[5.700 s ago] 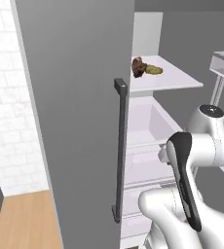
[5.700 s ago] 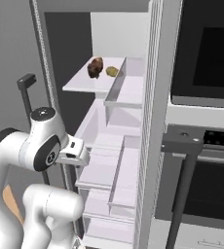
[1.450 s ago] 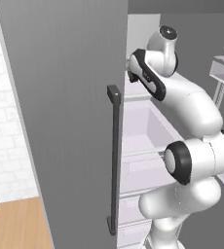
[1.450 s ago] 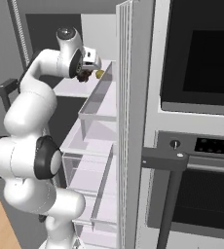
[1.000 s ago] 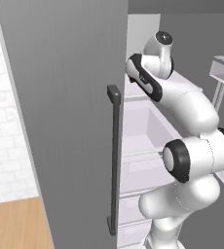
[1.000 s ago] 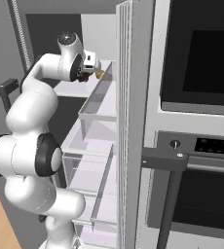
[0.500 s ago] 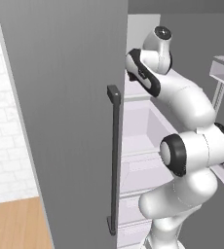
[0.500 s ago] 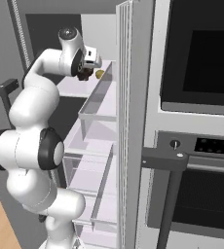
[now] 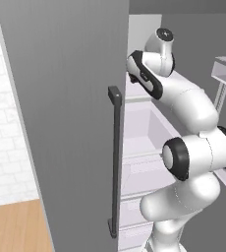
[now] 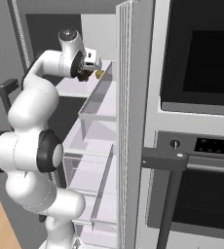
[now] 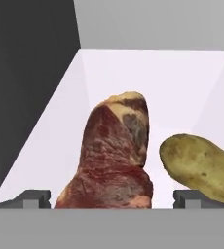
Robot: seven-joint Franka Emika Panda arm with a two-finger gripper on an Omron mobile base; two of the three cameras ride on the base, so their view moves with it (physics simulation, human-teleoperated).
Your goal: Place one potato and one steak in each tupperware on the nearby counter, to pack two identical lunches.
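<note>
A red-brown marbled steak (image 11: 115, 155) lies on the white fridge shelf (image 11: 148, 78), right in front of my gripper (image 11: 111, 198). The gripper is open, its two dark fingertips (image 11: 33, 197) standing either side of the steak's near end without closing on it. A tan potato (image 11: 201, 168) lies just right of the steak, close to the right fingertip. In the right base view the gripper (image 10: 87, 73) reaches onto the upper shelf, with the potato (image 10: 99, 74) a small yellow spot beside it. The tupperware and the counter are out of view.
The open grey fridge door (image 9: 61, 113) with its dark vertical handle (image 9: 116, 157) stands left of the arm. Clear door bins (image 10: 97, 104) and drawers (image 9: 144, 133) sit below the shelf. A wall oven (image 10: 201, 58) with a bar handle (image 10: 165, 163) is on the right.
The arm has risen from low by the drawers up to the top shelf. Over the last second the hand has edged a little closer to the steak, its jaws staying open.
</note>
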